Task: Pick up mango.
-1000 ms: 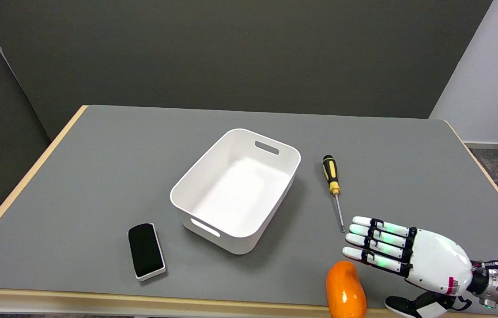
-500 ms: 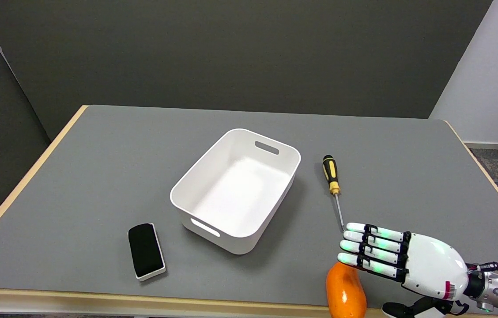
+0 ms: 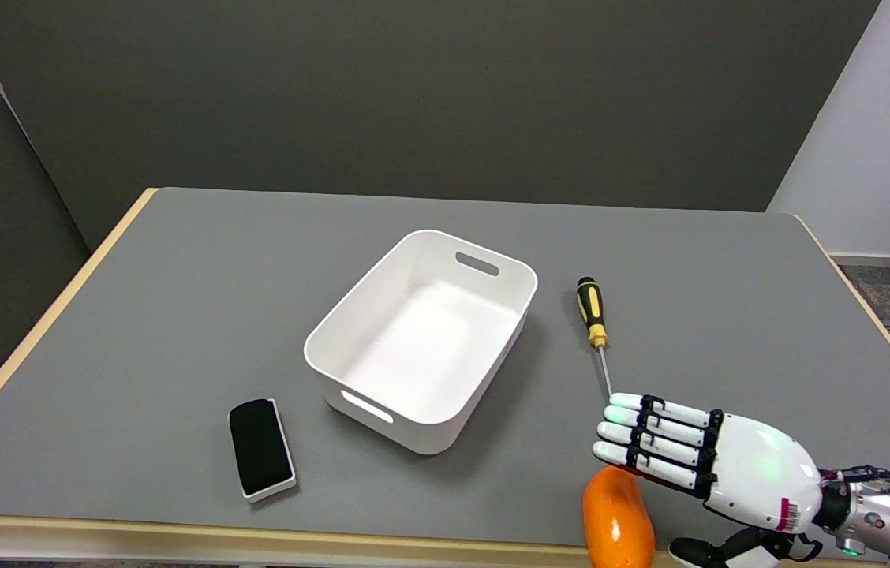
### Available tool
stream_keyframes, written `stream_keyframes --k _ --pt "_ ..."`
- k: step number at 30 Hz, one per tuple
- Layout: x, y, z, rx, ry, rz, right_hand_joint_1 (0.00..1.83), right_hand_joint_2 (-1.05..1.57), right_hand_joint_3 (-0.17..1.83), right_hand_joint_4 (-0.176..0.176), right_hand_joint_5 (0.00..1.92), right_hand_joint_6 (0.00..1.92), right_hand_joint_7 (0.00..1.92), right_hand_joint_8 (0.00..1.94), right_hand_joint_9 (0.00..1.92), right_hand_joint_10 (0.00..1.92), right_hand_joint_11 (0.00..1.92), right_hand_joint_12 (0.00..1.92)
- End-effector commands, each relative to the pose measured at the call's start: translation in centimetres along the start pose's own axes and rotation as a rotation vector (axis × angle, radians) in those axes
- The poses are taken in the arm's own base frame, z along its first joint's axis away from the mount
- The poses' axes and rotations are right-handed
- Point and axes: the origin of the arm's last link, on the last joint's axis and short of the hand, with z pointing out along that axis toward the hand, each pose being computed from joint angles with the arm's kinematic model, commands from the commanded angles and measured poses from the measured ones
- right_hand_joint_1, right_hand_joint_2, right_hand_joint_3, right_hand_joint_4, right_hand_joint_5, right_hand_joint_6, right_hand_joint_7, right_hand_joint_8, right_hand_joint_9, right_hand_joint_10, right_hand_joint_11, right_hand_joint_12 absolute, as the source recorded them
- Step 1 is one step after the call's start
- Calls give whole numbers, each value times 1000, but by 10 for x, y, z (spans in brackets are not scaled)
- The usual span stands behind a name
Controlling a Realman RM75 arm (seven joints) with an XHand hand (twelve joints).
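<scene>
The mango (image 3: 618, 519) lies untouched at the table's (image 3: 177, 315) near right edge as the right hand (image 3: 709, 465), fingers straight and holding nothing, has slid left over its far end in the past second, suggesting a grasp is close.

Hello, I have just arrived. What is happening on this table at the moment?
The white-and-black right robot hand reaches in from the lower right, fingers stretched out flat over the far end of the orange mango at the table's near edge. It holds nothing yet. The white plastic bin, the yellow-and-black screwdriver and the black eraser block lie untouched on the grey table.
</scene>
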Motion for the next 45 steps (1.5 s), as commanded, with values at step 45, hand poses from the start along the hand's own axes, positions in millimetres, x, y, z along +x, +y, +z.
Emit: stream_keyframes --k 45 --pt "-16 -7 15 -48 -98 126 833 543 906 -38 -1 -1 -1 -1 -1 17 -1 265"
